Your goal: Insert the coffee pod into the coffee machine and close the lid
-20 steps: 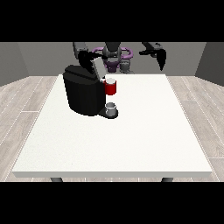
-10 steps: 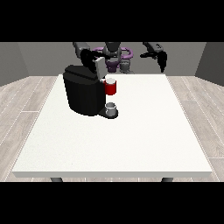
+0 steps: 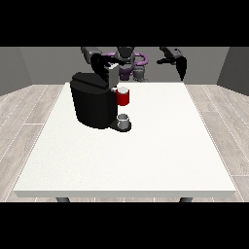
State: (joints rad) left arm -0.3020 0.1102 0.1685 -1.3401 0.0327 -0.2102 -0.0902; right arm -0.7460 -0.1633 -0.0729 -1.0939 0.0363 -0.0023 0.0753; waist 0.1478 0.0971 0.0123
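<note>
On the left half of the white table (image 3: 146, 160), towards its far side, stands the black coffee machine (image 3: 92, 104), a squat dark block. Above its top, at the far edge, the hand at the view's left (image 3: 101, 64) hangs just over the machine's raised lid (image 3: 113, 75), which shows as a pale grey upright piece; the hand is a dark shape against the dark machine, and I cannot tell whether its fingers are curled or straight, or whether they touch the lid. Just right of the machine's front, a red thing at the machine (image 3: 123, 97) sits under the head, and below it a small grey cup (image 3: 123, 119) stands on the machine's base plate. Whether any grey thing here is the pod cannot be told, so its place stays unknown. Further right, the robot's torso (image 3: 129, 61) shows behind the far edge of the table. At the far right, well apart from the machine, the hand at the view's right (image 3: 181, 65) hangs beyond the table's far right corner, its fingers pointing down, fairly straight, holding nothing.
</note>
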